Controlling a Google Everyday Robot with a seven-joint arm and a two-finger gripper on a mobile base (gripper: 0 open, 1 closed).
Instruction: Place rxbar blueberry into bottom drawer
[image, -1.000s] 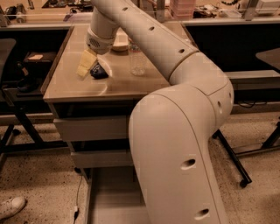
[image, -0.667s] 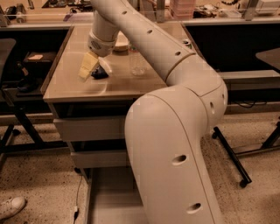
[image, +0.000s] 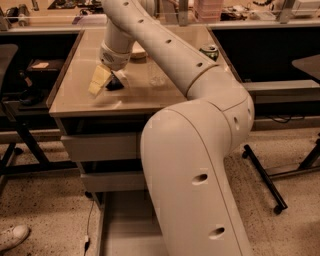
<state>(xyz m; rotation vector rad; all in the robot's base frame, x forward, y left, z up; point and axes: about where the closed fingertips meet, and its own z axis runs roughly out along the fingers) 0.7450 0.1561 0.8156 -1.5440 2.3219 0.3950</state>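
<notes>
The rxbar blueberry (image: 114, 83), a small dark bar, lies on the tan tabletop (image: 75, 97) near its left middle. My gripper (image: 102, 80) hangs from the arm right over it, with its pale yellow tip just left of the bar and touching or nearly touching it. The bottom drawer (image: 122, 235) is pulled out at floor level below the table, showing its flat grey floor; my arm's big lower link covers its right part. A green soda can (image: 209, 51) stands at the table's far right.
Two closed grey drawers (image: 100, 147) sit above the open one. A clear cup (image: 156, 76) stands right of the gripper and a plate (image: 138, 50) behind it. A chair (image: 15, 90) stands at left, a shoe (image: 12, 236) and a cable (image: 88, 227) lie on the floor.
The gripper has sunk slightly toward the bar on the tabletop. The arm's lower link has shifted a little in view. The bar has not moved.
</notes>
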